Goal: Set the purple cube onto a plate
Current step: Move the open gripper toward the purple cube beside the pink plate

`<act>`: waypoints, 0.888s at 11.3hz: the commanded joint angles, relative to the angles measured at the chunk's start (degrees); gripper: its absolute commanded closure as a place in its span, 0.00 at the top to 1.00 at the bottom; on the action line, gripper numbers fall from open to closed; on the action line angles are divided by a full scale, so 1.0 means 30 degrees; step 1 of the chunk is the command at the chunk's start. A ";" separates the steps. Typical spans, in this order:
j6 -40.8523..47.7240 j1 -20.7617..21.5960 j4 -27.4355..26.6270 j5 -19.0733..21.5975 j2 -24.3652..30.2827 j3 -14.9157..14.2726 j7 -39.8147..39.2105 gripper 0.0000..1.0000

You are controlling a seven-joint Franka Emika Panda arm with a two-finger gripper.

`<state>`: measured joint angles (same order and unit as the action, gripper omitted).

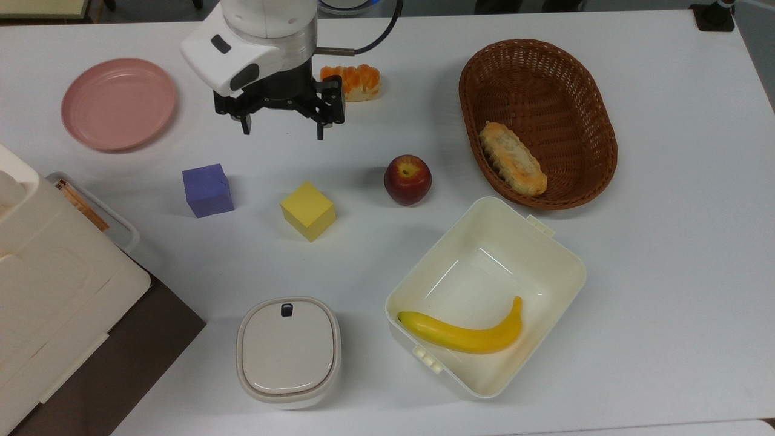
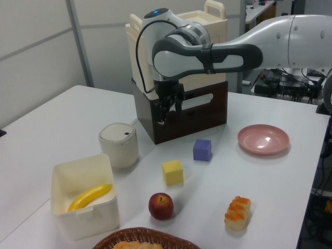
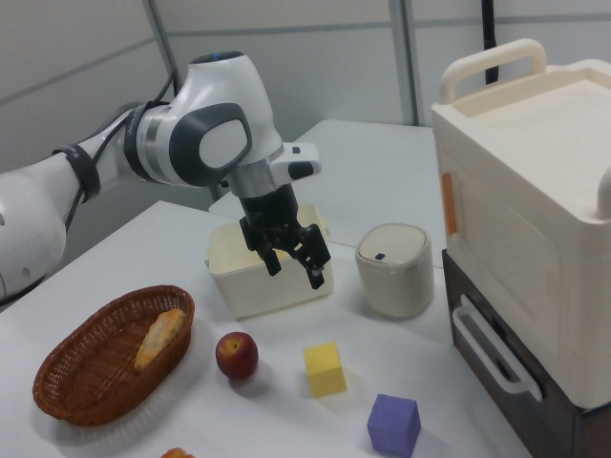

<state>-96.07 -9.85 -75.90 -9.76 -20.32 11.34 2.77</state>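
Purple cube (image 1: 207, 190) on white table (image 1: 666, 254), just beside yellow cube (image 1: 307, 211) on the top view's left, pink plate (image 1: 118, 103) well apart beyond it, gripper (image 1: 283, 129) apparently raised above the table, fingers spread apart, holding nothing.

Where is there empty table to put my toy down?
Bare table lies right of the basket and box in the top view, and below the plate, beside the purple cube. It is crowded around the yellow cube and apple.
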 commanded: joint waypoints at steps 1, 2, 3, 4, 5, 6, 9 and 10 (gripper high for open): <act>-0.0438 -0.0319 -0.0685 0.1252 0.0650 -0.0089 -0.0247 1.00; -0.0495 -0.0466 -0.0685 0.1231 0.0621 -0.0089 -0.0278 1.00; -0.0524 -0.0497 -0.0685 0.1230 0.0621 -0.0089 -0.0307 1.00; -0.0525 -0.0526 -0.0685 0.1230 0.0621 -0.0060 -0.0336 1.00; -0.0525 -0.0526 -0.0714 0.1230 0.0621 -0.0089 -0.0743 1.00; -0.0525 -0.0526 -0.0715 0.1259 0.0621 -0.0089 -0.0979 1.00; 0.0058 -0.0526 -0.0715 0.1521 0.0883 -0.0060 -0.0893 1.00; 0.0177 -0.0497 -0.0715 0.1523 0.0914 -0.0060 -0.0835 1.00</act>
<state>-96.07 -11.23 -75.90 -6.82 -20.23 11.35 1.46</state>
